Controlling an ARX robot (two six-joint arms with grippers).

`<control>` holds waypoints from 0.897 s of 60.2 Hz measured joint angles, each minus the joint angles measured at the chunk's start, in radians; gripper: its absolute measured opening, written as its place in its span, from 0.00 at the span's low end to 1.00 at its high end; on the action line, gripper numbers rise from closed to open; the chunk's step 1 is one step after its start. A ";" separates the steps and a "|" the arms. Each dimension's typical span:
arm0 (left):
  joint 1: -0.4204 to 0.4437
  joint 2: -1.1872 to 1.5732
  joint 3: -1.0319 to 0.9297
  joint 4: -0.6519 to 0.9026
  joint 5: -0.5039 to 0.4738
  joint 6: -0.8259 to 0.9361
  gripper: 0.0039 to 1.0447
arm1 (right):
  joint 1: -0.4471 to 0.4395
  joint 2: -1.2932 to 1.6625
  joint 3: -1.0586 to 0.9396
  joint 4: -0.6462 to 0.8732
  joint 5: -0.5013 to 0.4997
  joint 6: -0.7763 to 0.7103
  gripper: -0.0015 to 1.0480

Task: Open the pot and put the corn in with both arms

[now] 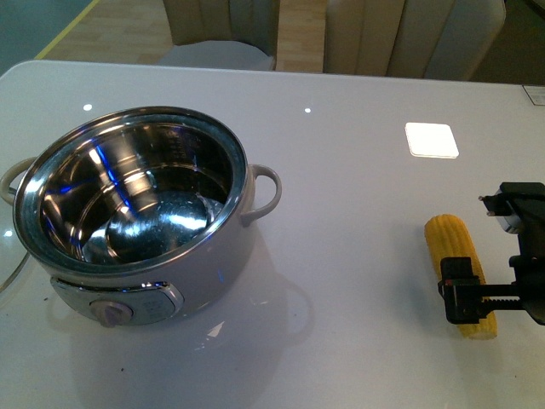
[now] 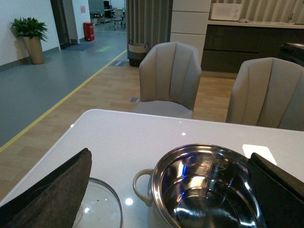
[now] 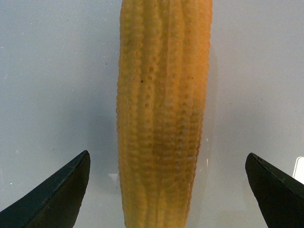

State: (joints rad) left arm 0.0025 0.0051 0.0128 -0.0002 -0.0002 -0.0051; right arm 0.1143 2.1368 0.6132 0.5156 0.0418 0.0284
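The pot [image 1: 213,273] stands on the left of the white table with no lid on, its shiny steel inside empty. The corn [image 1: 456,247] lies on the table at the right, pointing away from me. My right gripper [image 1: 498,294] hovers over the cob's near half. In the right wrist view the corn [image 3: 161,118] runs between the two dark fingertips [image 3: 61,194], which stand wide apart and do not touch it. My left gripper [image 2: 168,199] is open, held high and level on my side of the pot, and holds nothing. It does not show in the front view.
A glass lid [image 2: 102,209] lies flat on the table beside the pot's loop handle [image 2: 141,185]. A white square patch [image 1: 431,140] marks the table's far right. Beige chairs [image 2: 171,71] stand behind the far edge.
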 joint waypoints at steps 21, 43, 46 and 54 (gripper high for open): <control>0.000 0.000 0.000 0.000 0.000 0.000 0.94 | 0.034 0.123 0.098 -0.015 0.042 0.019 0.88; 0.000 0.000 0.000 0.000 0.000 0.000 0.94 | 0.022 0.116 0.058 -0.005 0.015 0.000 0.34; 0.000 0.000 0.000 0.000 0.000 0.000 0.94 | 0.014 0.095 0.027 -0.005 -0.006 -0.012 0.32; 0.000 0.000 0.000 0.000 0.000 0.000 0.94 | -0.024 -0.052 -0.075 -0.037 -0.075 -0.048 0.36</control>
State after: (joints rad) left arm 0.0025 0.0051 0.0128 -0.0002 -0.0002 -0.0051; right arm 0.0898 2.0846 0.5385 0.4786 -0.0334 -0.0196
